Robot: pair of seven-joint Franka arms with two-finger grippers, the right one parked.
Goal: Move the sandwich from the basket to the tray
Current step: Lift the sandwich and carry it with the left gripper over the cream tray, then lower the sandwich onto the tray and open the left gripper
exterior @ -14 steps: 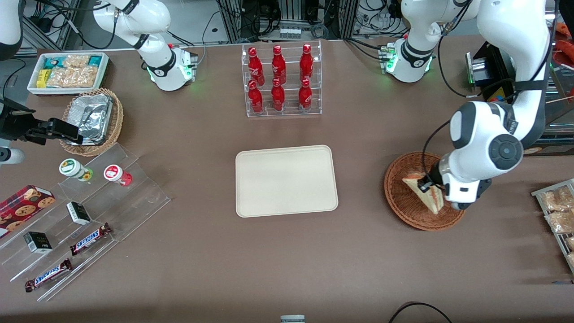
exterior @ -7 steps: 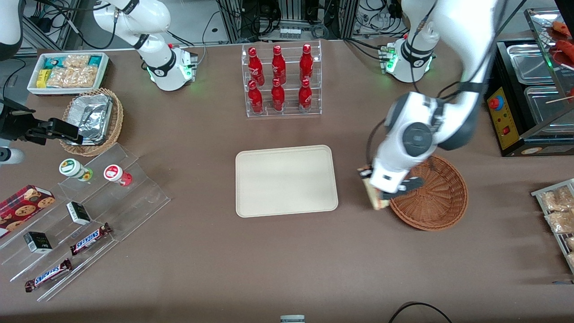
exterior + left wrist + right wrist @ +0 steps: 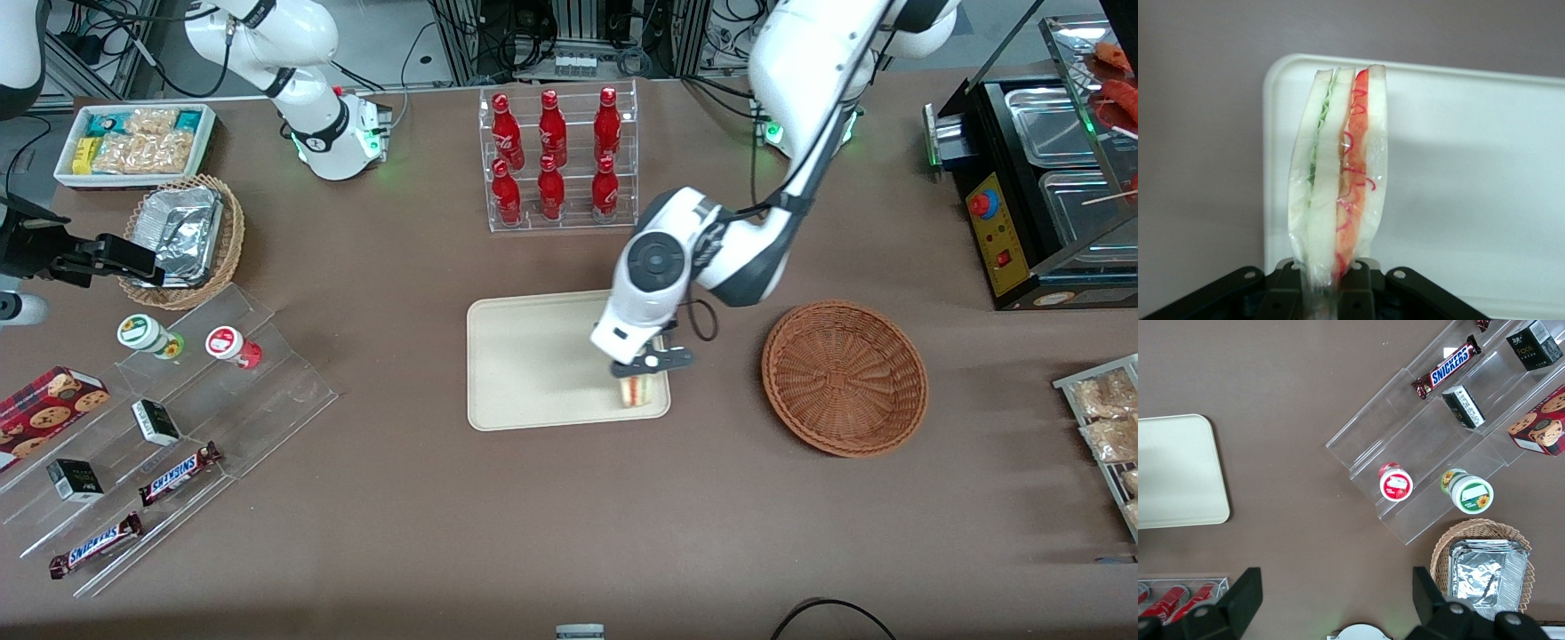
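Sandwich (image 3: 1338,180): we log it pinched between the closed fingers of the left gripper (image 3: 642,372), hanging cut edge outward over the tray (image 3: 533,356) at its corner nearest the empty basket (image 3: 845,378). Release, we judge, lies further left, toward the middle of the tray.

"SNICKERS" is showing in blue letters on two brown bars: bar one (image 3: 179,474) and bar two (image 3: 95,545), both lying on the clear stepped stand (image 3: 267,391). The same word is reading clearly on a bar (image 3: 1449,367) in the right wrist view. The print on the small dark boxes (image 3: 156,421) is not reading clearly.

The gripper (image 3: 642,363) is hanging over the tray (image 3: 533,356).
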